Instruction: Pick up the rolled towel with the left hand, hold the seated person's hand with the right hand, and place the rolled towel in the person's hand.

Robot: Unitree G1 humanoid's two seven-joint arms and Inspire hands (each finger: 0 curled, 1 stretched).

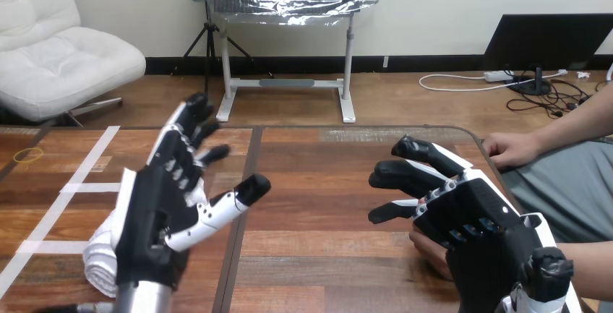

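Observation:
The rolled white towel (101, 254) lies on the wooden table (325, 219) near its front left. My left hand (170, 208) is raised well above and to the right of the towel, open with fingers spread, holding nothing and hiding part of the roll. At the front right, my right hand (477, 233) lies over the person's hand (426, 246), of which a small part shows under its left side. It does not grip that hand. The person's other hand (509, 148) rests on the table's right edge, farther back.
White tape lines (87, 172) cross the table's left part, and a yellow rubber band (29, 155) lies at the far left. A dark seam (246, 183) runs down the tabletop between my hands.

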